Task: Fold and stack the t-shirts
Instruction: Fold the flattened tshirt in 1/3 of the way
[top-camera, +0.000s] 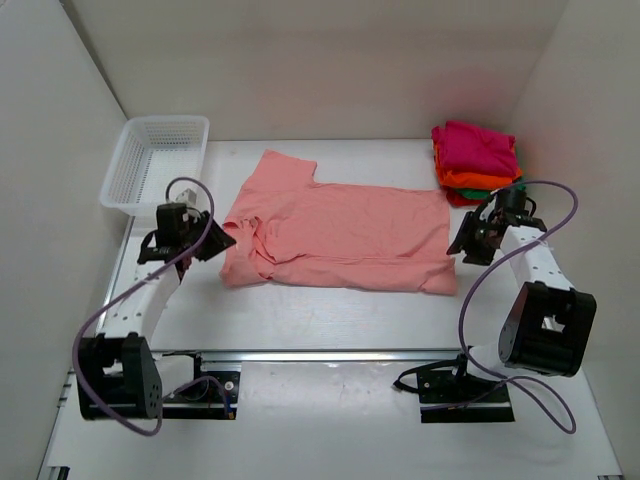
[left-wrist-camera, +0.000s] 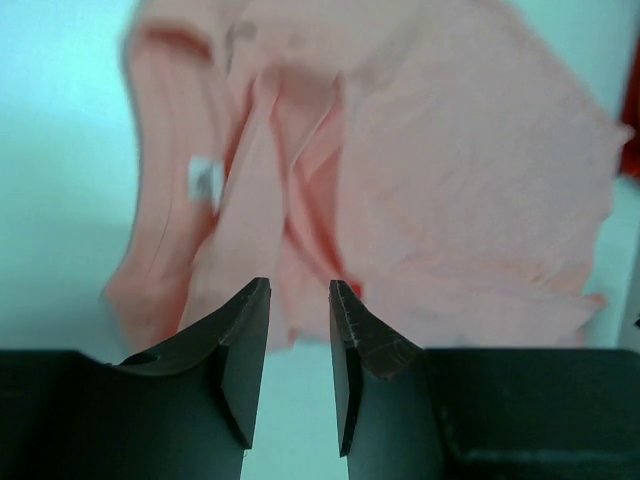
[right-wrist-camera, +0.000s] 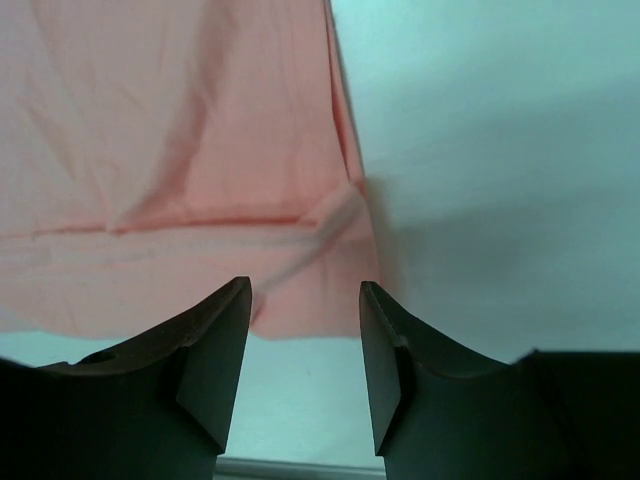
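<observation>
A salmon-pink t-shirt (top-camera: 340, 232) lies spread across the middle of the table, folded lengthwise with one sleeve sticking out at the back left. My left gripper (top-camera: 222, 240) hovers at its collar end, open, with the shirt's edge showing between the fingertips and bare table nearer the base of the fingers. At the hem end my right gripper (top-camera: 462, 243) is open too and holds nothing, the hem corner (right-wrist-camera: 320, 290) just past its tips (right-wrist-camera: 305, 290). A stack of folded t-shirts (top-camera: 476, 160), magenta on top with orange and green below, sits at the back right.
A white plastic mesh basket (top-camera: 155, 160) stands at the back left. White walls close in the table on the left, right and back. Cables loop from both arms over the near part of the table.
</observation>
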